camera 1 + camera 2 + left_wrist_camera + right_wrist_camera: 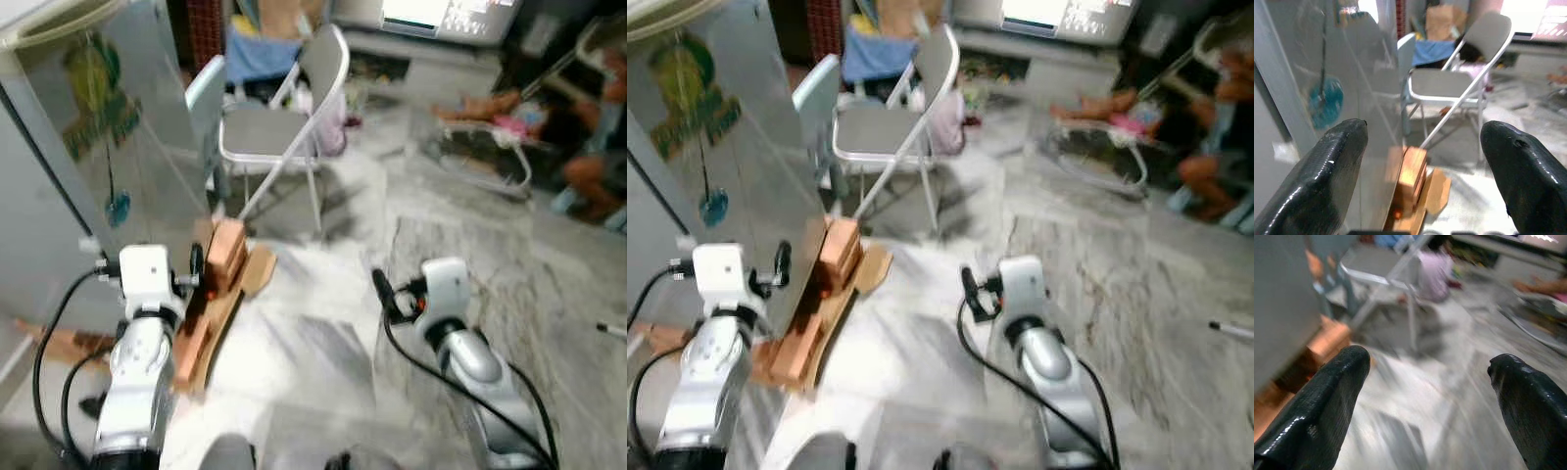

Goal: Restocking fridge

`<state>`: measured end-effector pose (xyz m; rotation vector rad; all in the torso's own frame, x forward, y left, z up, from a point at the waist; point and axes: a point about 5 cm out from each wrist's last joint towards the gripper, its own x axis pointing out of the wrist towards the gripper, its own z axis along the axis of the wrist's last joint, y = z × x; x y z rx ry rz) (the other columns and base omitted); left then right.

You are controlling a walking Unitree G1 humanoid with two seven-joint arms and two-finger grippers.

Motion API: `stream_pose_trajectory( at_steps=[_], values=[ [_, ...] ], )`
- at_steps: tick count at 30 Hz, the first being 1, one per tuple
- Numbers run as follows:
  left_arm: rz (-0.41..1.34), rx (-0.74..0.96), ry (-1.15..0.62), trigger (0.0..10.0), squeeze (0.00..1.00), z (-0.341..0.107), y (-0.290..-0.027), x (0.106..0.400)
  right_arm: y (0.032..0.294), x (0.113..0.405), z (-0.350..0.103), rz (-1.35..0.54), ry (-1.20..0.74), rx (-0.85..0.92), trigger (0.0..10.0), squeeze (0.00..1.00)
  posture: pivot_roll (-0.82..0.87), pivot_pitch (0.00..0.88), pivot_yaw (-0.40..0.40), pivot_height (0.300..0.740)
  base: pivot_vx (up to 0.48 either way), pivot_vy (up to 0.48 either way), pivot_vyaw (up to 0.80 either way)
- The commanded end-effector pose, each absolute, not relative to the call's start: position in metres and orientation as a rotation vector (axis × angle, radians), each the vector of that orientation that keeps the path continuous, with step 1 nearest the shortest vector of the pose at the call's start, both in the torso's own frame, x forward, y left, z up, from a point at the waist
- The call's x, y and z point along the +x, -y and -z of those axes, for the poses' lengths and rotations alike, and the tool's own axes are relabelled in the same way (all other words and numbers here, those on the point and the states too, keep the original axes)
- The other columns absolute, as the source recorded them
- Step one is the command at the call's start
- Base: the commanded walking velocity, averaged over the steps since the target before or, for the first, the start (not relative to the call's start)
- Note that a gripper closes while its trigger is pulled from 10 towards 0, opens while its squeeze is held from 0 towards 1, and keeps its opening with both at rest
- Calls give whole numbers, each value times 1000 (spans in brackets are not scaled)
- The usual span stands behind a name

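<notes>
A grey fridge [59, 196] stands at my left with its door shut, a green and yellow sticker [98, 93] and a blue sticker [1325, 103] on its shiny face. It rests on orange bricks [225, 257]. My left gripper [1422, 142] is held low, close to the fridge's near corner, open and holding nothing. Its white wrist [147, 274] shows in the left eye view. My right gripper [1427, 372] is open over the marble floor further right, with nothing between its fingers. Its wrist [446, 284] is also low.
A grey folding chair [279, 127] stands just past the fridge, with a pale blue chair [206, 108] beside it. Flat cardboard [257, 271] lies by the bricks. A person's legs [480, 106] and a bouncer frame [490, 162] are at the back right. The whole picture is blurred.
</notes>
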<state>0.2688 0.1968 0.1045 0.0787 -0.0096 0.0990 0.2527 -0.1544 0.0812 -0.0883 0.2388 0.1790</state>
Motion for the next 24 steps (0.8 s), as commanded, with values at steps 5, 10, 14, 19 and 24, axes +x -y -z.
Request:
stream_pose_trajectory(
  at_steps=[5, 10, 14, 19, 24],
  values=[
    [-101, 70, 23, 10000, 0, -111, -200, 270, 164, 241, -78, -174, -292, -94, 10000, 0, 90, 76, -105, 740, 0, 480, -673],
    [-89, 68, 51, 10000, 0, -117, -193, 276, 159, 245, -81, -201, -270, -118, 10000, 0, 84, 87, -103, 740, 0, 479, 0],
    [-107, 75, 61, 10000, 0, -120, -192, 276, 158, 244, -80, -202, -280, -118, 10000, 0, 86, 89, -104, 740, 0, 238, 0],
    [-209, 91, 63, 10000, 0, -120, -203, 271, 161, 241, -78, -203, -305, -112, 10000, 0, 85, 89, -106, 740, 0, 0, 0],
    [-226, 73, 67, 10000, 0, -121, -206, 272, 165, 240, -75, -178, -328, -127, 10000, 0, 85, 94, -111, 740, 0, 0, 0]
  ],
)
